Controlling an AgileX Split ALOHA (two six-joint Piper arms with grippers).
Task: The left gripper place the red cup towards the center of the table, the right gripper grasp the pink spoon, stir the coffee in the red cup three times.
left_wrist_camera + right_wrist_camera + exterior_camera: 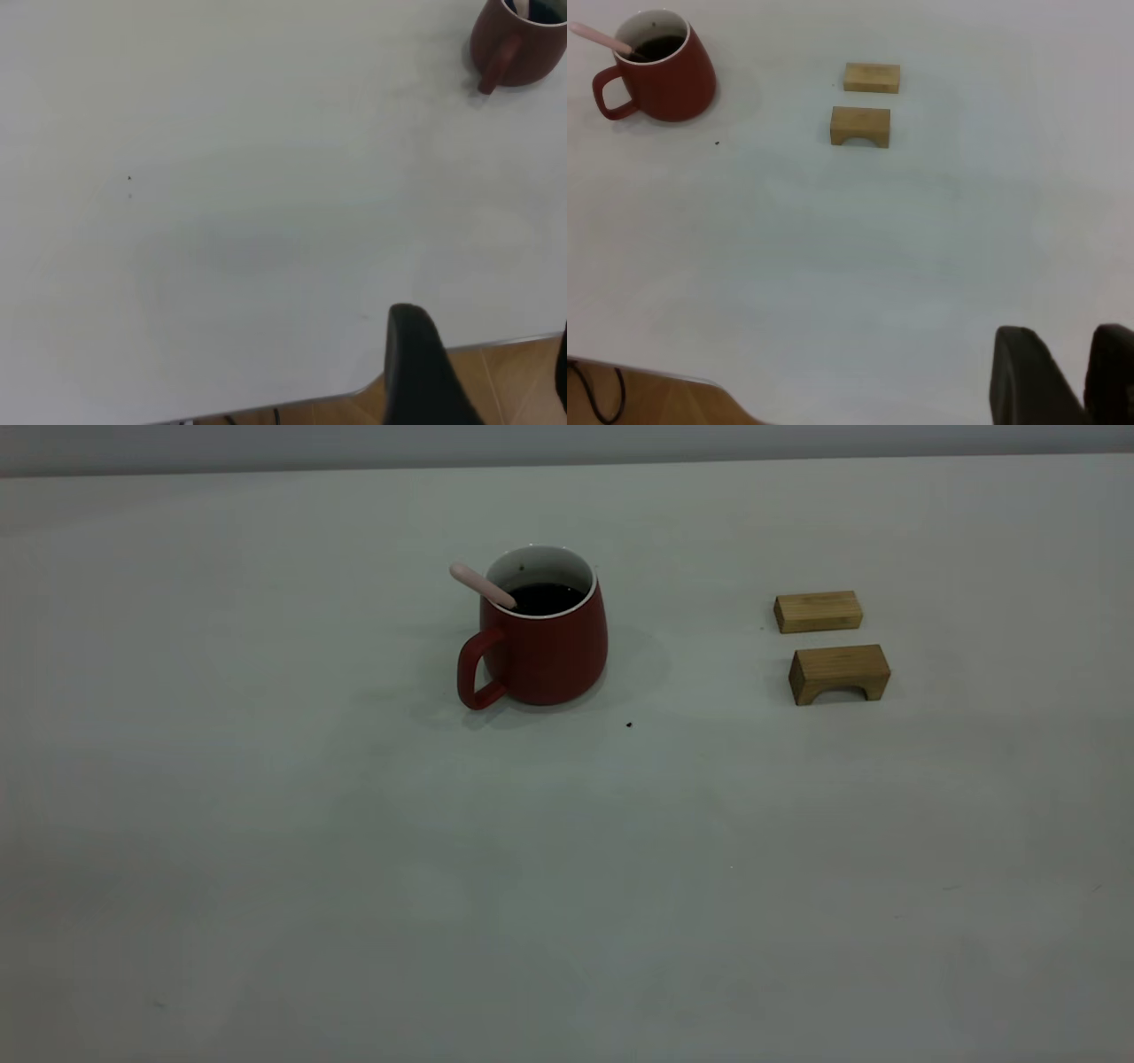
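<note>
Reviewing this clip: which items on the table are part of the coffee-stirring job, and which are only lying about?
Part of the job:
- red cup, near the table's middle
- coffee inside it
- pink spoon, leaning in the cup, handle over the rim

Lying about:
- two wooden blocks to the cup's right, one plain, one arched
- a tiny black speck

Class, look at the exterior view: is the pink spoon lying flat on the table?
No, the pink spoon leans inside the red cup.
</note>
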